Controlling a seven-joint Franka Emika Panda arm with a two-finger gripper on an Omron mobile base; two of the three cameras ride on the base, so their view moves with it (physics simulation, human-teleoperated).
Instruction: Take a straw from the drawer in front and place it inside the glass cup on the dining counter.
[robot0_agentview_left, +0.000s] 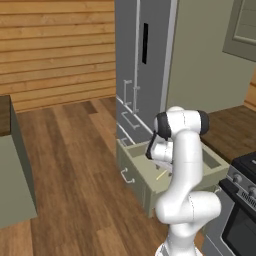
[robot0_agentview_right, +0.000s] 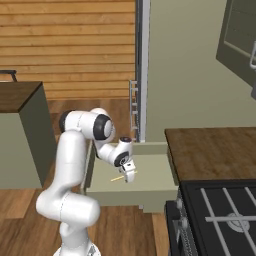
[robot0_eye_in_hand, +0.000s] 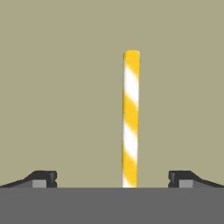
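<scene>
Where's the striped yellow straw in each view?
Left base view: thin yellow-and-white striped straw lies on the floor of the open sage-green drawer, just left of the white arm.
Right base view: straw on the drawer floor, left of the hand.
Hand view: straw upright in frame, right of centre between the open fingertips.
Shared landmark: the drawer's pale beige floor.

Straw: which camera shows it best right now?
The hand view: the straw lies partly in view, yellow-and-white striped, between the open tool's fingertips. Both base views show a thin yellow sliver on the drawer floor, part hidden by the arm.
</scene>
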